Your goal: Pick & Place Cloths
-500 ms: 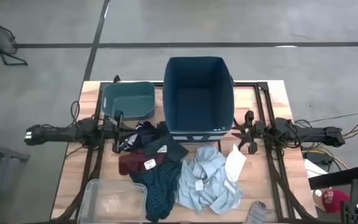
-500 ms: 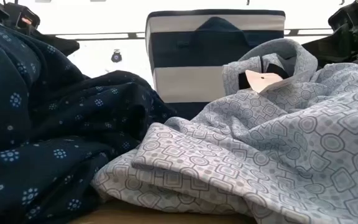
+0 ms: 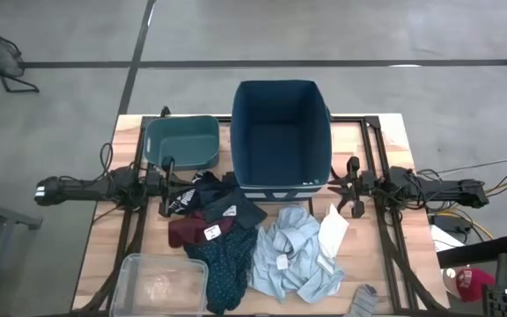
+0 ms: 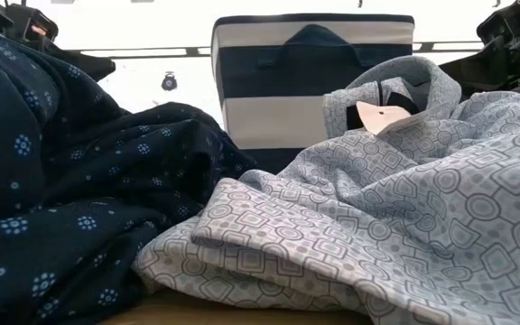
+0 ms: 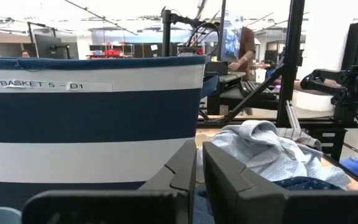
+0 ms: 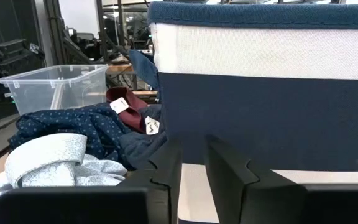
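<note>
The cloths lie heaped on the table's near half. In the heap are a black one with a white logo point(image 3: 183, 201), a maroon one with a paper tag point(image 3: 196, 232), a navy patterned one point(image 3: 227, 269), a pale blue-grey one point(image 3: 293, 260) and a white one point(image 3: 333, 231). The low view shows the navy patterned cloth point(image 4: 61, 181) and the pale blue-grey cloth point(image 4: 377, 208) up close. My left gripper point(image 3: 176, 187) point(image 5: 199, 155) hovers shut at the heap's left far edge. My right gripper point(image 3: 346, 187) point(image 6: 193, 155) waits beside the navy bin's right near corner, with a narrow gap between its fingers. Neither touches a cloth.
A tall navy and white striped bin point(image 3: 282, 136) stands at the table's far middle, with a teal bin point(image 3: 181, 141) to its left. A clear plastic bin point(image 3: 158, 282) sits at the near left corner. A small grey cloth piece point(image 3: 363, 301) lies at the near right edge.
</note>
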You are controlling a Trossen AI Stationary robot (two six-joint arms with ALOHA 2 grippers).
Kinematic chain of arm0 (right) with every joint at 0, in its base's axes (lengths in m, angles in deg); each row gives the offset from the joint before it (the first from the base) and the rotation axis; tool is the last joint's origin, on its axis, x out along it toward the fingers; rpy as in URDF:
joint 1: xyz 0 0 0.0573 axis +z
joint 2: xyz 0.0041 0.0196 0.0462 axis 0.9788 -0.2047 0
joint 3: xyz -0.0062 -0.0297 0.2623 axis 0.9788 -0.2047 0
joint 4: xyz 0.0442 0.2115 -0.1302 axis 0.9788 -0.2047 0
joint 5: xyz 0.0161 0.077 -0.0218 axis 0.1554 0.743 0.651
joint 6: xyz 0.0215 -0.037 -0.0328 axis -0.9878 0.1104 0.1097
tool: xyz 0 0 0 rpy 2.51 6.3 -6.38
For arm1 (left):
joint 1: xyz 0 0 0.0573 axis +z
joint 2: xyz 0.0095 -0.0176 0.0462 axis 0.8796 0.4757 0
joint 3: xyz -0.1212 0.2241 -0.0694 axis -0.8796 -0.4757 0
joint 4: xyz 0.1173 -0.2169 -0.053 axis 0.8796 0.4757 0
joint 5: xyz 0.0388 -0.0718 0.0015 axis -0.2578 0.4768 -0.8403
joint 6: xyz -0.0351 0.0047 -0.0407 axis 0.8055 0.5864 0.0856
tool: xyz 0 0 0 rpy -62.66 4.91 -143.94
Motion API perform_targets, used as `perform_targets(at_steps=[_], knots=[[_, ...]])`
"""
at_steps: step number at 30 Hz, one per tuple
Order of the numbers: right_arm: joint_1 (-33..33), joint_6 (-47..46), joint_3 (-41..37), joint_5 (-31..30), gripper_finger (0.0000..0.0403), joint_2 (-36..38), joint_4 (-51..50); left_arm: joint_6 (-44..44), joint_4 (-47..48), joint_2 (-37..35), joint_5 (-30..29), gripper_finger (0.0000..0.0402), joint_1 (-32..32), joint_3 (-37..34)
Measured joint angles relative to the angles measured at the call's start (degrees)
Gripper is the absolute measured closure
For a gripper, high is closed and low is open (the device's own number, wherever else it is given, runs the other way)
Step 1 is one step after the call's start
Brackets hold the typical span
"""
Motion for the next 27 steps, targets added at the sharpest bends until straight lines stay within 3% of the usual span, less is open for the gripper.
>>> perform_targets(at_steps=[10, 27], knots=[[0.0, 0.0, 0.0, 0.0, 0.036, 0.0, 0.0, 0.0, 0.0, 0.0, 0.0, 0.0367, 0.0, 0.0], [0.0, 0.0, 0.0, 0.0, 0.0328, 0.0, 0.0, 0.0, 0.0, 0.0, 0.0, 0.0367, 0.0, 0.0]])
